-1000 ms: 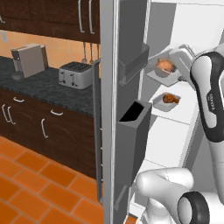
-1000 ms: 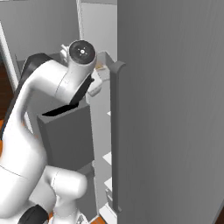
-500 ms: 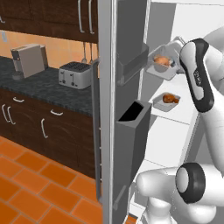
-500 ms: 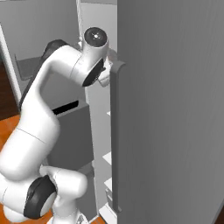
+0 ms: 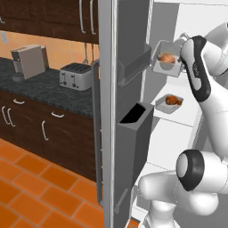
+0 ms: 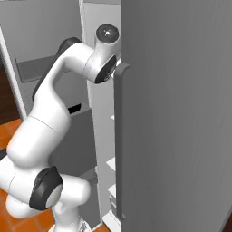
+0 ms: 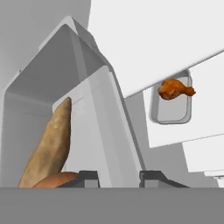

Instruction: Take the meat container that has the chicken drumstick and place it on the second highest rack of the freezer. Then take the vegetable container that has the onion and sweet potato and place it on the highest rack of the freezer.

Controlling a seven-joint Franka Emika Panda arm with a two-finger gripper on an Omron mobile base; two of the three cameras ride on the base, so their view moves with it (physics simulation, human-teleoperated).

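The freezer (image 5: 111, 111) stands open at the end of a dark speckled counter (image 5: 49, 89), its grey door swung out with 2 dark bins (image 5: 133, 129) on the inner face and white walls and shelves behind. Beside the freezer, the counter carries a silver toaster (image 5: 75, 75) and a coffee machine (image 5: 27, 60), with dark wood cabinets (image 5: 40, 129) below and an orange tiled floor (image 5: 31, 187). Inside the freezer, the meat container (image 5: 169, 103) sits flat on a white shelf with the chicken drumstick (image 5: 173, 100) in it. One shelf higher, the vegetable container (image 5: 167, 66) is tilted up in the air just off the shelf, the gripper (image 7: 118, 177) pinching its near wall between narrow jaws. The sweet potato (image 7: 48, 144) leans against the tray wall, and the onion (image 7: 59, 180) lies at its base.
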